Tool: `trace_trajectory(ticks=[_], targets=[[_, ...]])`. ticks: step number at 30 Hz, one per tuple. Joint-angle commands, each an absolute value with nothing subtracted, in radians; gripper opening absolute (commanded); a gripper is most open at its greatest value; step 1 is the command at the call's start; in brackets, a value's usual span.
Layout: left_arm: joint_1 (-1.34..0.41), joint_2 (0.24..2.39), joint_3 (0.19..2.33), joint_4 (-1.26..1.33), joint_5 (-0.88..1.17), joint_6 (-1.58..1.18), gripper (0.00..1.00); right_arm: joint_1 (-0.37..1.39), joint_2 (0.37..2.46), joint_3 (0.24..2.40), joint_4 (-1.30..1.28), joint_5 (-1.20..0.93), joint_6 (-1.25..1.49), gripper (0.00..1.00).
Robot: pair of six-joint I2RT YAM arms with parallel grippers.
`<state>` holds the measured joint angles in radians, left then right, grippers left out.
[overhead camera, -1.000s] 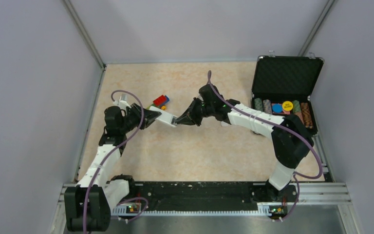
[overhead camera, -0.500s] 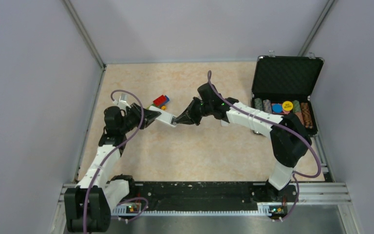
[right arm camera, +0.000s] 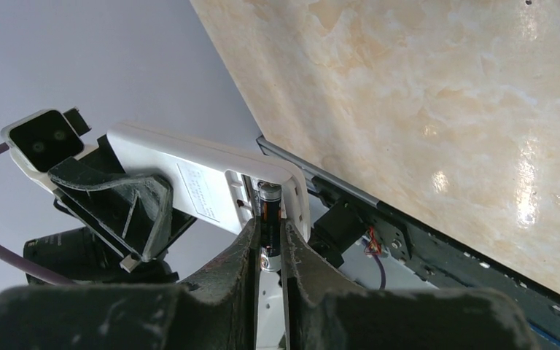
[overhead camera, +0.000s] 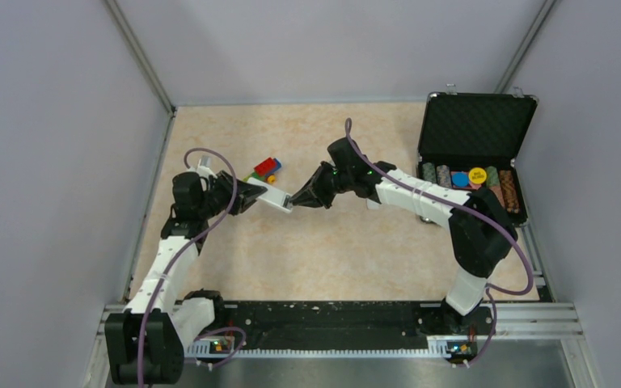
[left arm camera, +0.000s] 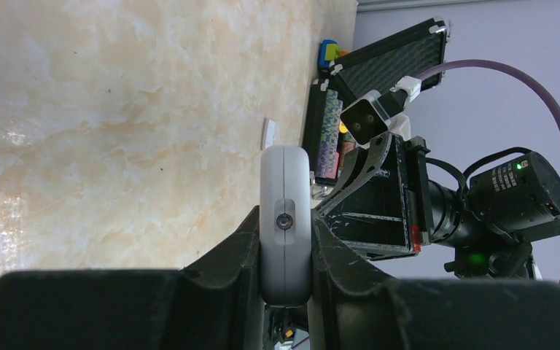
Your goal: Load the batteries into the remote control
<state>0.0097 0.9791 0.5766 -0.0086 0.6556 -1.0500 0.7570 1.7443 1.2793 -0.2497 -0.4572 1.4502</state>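
The left gripper (left arm camera: 286, 224) clamps the remote control (left arm camera: 285, 175) between its jaws. The right gripper (right arm camera: 268, 237) is empty, opening over a battery (right arm camera: 268, 205) in the open bay. I'd square it to the slot and press gently.

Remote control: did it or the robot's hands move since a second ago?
Hardly anything moved; nothing was grabbed or dropped. The left gripper still clamps the remote control, and the right gripper is empty, its fingertips at a battery in the open slot.
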Motion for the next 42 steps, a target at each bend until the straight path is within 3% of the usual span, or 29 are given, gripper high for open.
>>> trace_trajectory(ticks=[1,7,16,19,24,35,42], targets=[[0.005,0.984,0.653,0.036,0.716,-1.113,0.00,0.776,1.771,1.315,-0.294,-0.441,1.456,0.16],[0.004,0.994,0.650,0.041,0.720,-1.116,0.00,0.776,1.775,1.318,-0.296,-0.450,1.450,0.23],[0.005,1.003,0.660,0.012,0.713,-1.097,0.00,0.775,1.758,1.325,-0.296,-0.446,1.424,0.27],[-0.004,1.006,0.676,-0.030,0.704,-1.075,0.00,0.768,1.719,1.308,-0.314,-0.434,1.374,0.48],[-0.014,1.010,0.680,-0.043,0.698,-1.067,0.00,0.736,1.618,1.241,-0.312,-0.403,1.342,0.68],[-0.014,1.030,0.681,-0.031,0.734,-1.072,0.00,0.681,1.545,1.210,-0.192,-0.429,1.289,0.77],[-0.014,1.069,0.737,-0.081,0.852,-1.023,0.00,0.597,1.572,1.270,-0.153,-0.645,0.808,0.80]])
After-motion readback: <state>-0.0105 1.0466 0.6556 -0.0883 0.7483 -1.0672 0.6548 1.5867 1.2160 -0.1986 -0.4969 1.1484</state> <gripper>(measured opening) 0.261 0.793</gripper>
